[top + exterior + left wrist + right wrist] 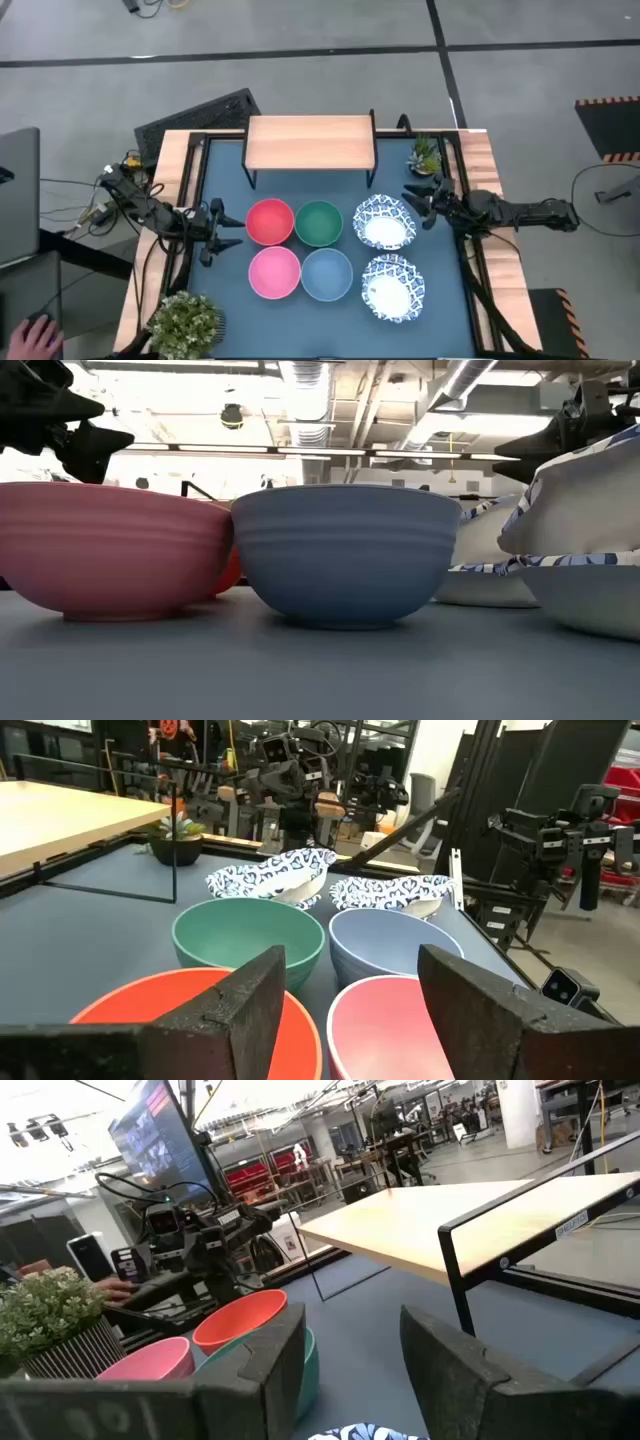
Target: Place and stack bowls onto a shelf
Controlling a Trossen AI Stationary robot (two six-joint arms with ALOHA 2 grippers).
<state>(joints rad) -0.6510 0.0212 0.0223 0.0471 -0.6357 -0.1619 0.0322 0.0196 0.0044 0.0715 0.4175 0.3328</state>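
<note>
Flanking bowls (300, 248): L tool (222, 233), R tool (422, 195), both agape.

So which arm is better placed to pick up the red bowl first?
Probably the left. The left gripper hangs open right beside the red bowl, while the right gripper, also open, sits across the table by the patterned bowls.

Six bowls (324, 248) — four plain, two patterned — one shelf (310, 141), two plants (186, 321).

Robotics lab — equipment racks (300, 780), monitor (165, 1135)
</note>
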